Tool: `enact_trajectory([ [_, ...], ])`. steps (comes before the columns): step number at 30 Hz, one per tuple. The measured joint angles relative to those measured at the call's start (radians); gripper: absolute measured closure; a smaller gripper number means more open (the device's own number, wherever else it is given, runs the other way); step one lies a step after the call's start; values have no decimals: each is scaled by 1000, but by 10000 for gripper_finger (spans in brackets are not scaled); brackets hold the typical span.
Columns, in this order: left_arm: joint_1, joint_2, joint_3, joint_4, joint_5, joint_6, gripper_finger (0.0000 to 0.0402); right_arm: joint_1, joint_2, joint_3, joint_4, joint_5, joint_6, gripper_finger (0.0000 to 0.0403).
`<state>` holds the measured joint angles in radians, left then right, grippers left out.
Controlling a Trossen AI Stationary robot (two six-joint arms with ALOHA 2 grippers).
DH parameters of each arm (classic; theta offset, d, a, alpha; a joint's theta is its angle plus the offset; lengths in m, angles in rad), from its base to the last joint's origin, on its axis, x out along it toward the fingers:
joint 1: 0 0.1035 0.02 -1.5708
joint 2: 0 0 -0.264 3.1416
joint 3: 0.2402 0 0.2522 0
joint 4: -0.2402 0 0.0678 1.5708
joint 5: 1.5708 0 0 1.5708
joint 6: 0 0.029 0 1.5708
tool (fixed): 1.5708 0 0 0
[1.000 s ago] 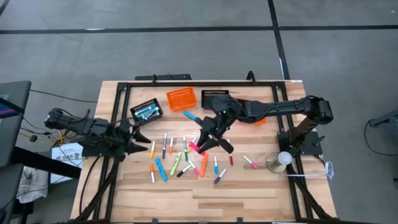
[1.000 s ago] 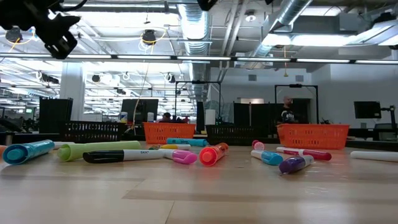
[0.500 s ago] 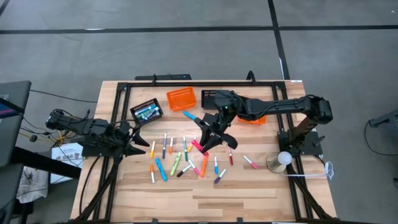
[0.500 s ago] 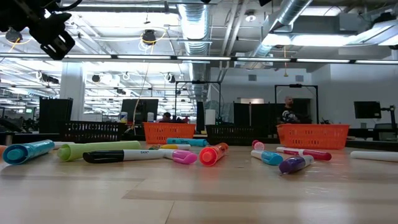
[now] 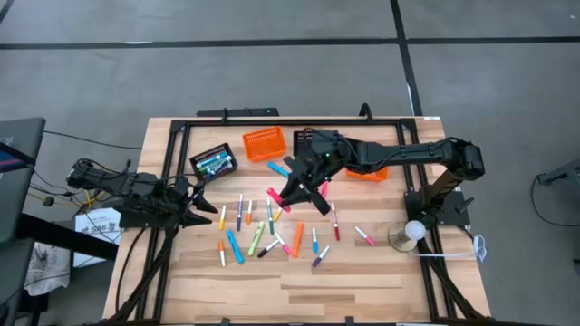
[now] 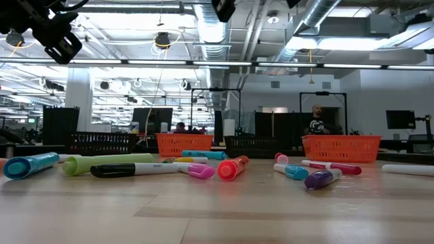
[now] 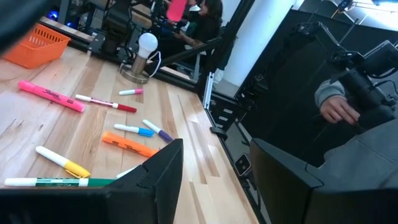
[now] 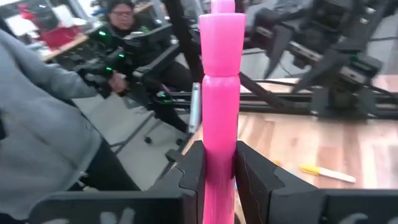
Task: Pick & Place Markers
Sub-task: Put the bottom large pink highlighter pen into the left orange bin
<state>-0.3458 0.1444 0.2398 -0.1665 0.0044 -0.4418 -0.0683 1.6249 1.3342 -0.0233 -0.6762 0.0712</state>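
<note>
Several markers in many colours lie flat and scattered on the middle of the wooden table; in the low view they form a row. Above them my right gripper reaches in from the table's right and is shut on a pink marker. My left gripper waits at the table's left edge, open, with nothing between its fingers. From there the held pink marker shows high above the table. My right gripper pinches the pink marker's barrel between its two fingers. The fingers come at it about level from the table's right and lie across it. The marker stands upright, cap end up, lifted clear of the table; its lower end is hidden below the fingers.
At the far side stand an orange basket, a black basket, a second orange basket under my right arm, and a black basket holding markers. A round bulb on a base stands near the right edge. People sit beyond the table.
My right gripper has swung at the wrist toward the table's left and far edge, carrying the pink marker with it, still shut on it and clear of the table.
</note>
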Motion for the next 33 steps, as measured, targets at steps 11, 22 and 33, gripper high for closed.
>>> enact_trajectory([
  [11,1,-1,0,9,0,68,216,2,0,0,-29,76,-45,349],
  [22,1,-1,0,3,-3,97,216,2,0,0,-28,110,-45,349],
  [33,1,-13,0,11,-117,97,216,-30,0,0,-58,386,-159,349],
])
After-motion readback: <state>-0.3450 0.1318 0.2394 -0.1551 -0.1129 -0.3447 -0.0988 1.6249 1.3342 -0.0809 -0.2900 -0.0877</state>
